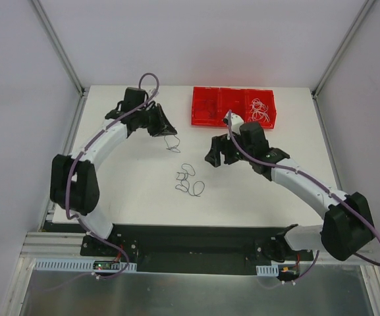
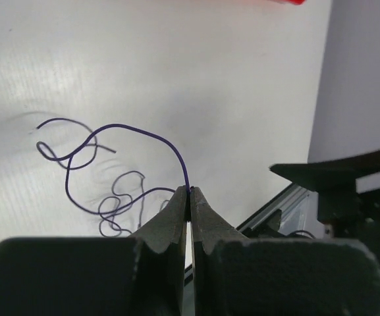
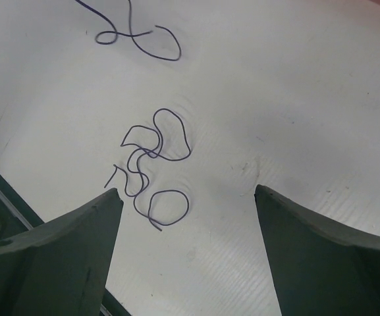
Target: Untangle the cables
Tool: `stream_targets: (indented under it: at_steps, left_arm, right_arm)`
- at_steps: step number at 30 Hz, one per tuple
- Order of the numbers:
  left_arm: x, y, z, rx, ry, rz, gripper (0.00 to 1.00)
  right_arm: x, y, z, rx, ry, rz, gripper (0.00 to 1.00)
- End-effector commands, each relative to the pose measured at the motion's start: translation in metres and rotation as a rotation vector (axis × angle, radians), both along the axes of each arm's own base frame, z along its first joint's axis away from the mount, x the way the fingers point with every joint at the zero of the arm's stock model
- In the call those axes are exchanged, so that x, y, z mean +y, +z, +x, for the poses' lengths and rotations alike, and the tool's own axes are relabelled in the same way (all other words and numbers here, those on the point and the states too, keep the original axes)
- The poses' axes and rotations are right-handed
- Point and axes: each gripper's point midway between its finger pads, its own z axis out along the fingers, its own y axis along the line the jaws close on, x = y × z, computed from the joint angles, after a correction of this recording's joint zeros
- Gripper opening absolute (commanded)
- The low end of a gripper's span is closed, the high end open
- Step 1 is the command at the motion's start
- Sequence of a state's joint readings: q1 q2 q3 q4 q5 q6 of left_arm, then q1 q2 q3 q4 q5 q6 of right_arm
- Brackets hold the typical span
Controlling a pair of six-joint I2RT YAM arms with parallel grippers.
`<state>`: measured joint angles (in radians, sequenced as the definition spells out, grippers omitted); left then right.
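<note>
Cables come first here, and the nearest to the arm bases is a loose purple strand (image 1: 190, 180), lying in curls on the white table (image 1: 130, 191) about midway between the two arms. It touches neither claw.

Just beyond it, the right claw (image 3: 188, 190) hangs with its fingers wide apart and nothing between them. In its wrist view the loose strand lies straight ahead, a little toward the left finger, and its curls run lengthwise away from the claw. We judge the right arm the nearer of the two. A straight drop forward should reach the strand, which is the relation any next grasp turns on.

Further back and to the left, the left claw (image 2: 189, 191) is clamped partway along a second purple strand (image 2: 137, 130). This one arcs up out of the pinch and curls away down toward the table. From above, the two purple strands look apart.

Farthest off, at the back edge, stands a red tray (image 1: 234, 122) with three compartments. White wire (image 1: 261, 108) lies bundled in the right one. What the other two hold is too faint for us to tell.
</note>
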<state>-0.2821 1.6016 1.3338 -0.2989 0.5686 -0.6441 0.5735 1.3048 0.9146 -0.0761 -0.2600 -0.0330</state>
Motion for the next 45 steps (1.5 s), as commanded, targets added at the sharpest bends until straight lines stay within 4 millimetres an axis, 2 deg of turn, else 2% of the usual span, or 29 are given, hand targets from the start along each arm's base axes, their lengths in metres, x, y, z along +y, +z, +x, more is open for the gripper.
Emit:
stream_targets:
  at_steps: [1,3,4,5,7,9,11,15,16,20,22,25,29,31,32,37,39,41,42,45]
  left_arm:
    - [-0.01,-0.027,0.017,0.05,-0.009,0.004,0.0]
    - [-0.009,-0.043,0.022,0.079,-0.001,0.024,0.02]
    - [-0.008,-0.048,0.023,0.088,0.006,0.033,0.09]
    - [-0.007,-0.051,0.023,0.096,0.01,0.035,0.19]
    - [-0.005,-0.054,0.02,0.101,0.015,0.044,0.31]
    - [0.003,-0.055,0.016,0.095,0.03,0.065,0.48]
    - [0.015,-0.053,0.01,0.09,0.052,0.075,0.66]
    - [0.041,-0.038,-0.006,0.056,0.077,0.08,0.81]
    - [0.047,-0.033,-0.009,0.047,0.078,0.076,0.88]
    - [0.067,-0.013,-0.019,-0.01,0.087,0.082,0.95]
    - [0.074,-0.003,-0.022,-0.043,0.073,0.1,0.99]
    - [0.079,0.005,-0.024,-0.088,0.036,0.136,0.99]
    - [0.091,-0.003,-0.021,-0.103,0.051,0.197,0.99]
    - [0.093,-0.01,-0.022,-0.085,0.052,0.193,0.99]
    - [0.094,-0.012,-0.022,-0.081,0.054,0.192,0.99]
    - [0.096,-0.02,-0.027,-0.058,0.054,0.166,0.99]
    - [0.099,-0.019,-0.028,-0.068,0.066,0.171,0.99]
    - [0.101,-0.018,-0.029,-0.071,0.072,0.169,0.99]
    - [0.103,-0.018,-0.028,-0.07,0.077,0.167,0.99]
    - [0.102,-0.017,-0.029,-0.069,0.076,0.149,0.99]
  right_arm:
    - [0.012,0.007,0.011,0.004,0.001,0.035,0.85]
    - [0.017,0.004,0.017,0.007,0.008,0.034,0.85]
    - [0.022,0.0,0.022,0.017,0.015,0.026,0.85]
    - [0.026,-0.002,0.027,0.027,0.025,0.025,0.85]
    - [0.037,-0.009,0.035,0.047,0.057,0.02,0.85]
    - [0.05,-0.013,0.041,0.052,0.1,0.014,0.85]
    - [0.062,-0.018,0.049,0.048,0.13,-0.008,0.86]
    - [0.088,-0.023,0.061,0.019,0.168,-0.07,0.88]
    - [0.094,-0.023,0.064,0.016,0.178,-0.078,0.88]
    - [0.122,-0.027,0.071,0.034,0.214,-0.084,0.89]
    - [0.13,-0.033,0.07,0.037,0.219,-0.106,0.89]
    - [0.137,-0.044,0.064,0.045,0.239,-0.141,0.9]
    - [0.143,-0.054,0.054,-0.007,0.281,-0.234,0.91]
    - [0.142,-0.06,0.056,-0.017,0.269,-0.285,0.89]
    - [0.141,-0.064,0.06,-0.017,0.25,-0.308,0.86]
    - [0.136,-0.073,0.078,-0.027,0.19,-0.396,0.57]
    - [0.139,-0.071,0.077,-0.018,0.199,-0.393,0.34]
    - [0.141,-0.061,0.078,-0.018,0.193,-0.375,0.07]
    - [0.14,-0.054,0.08,-0.025,0.175,-0.371,0.01]
    - [0.131,-0.02,0.092,-0.091,0.104,-0.344,0.01]
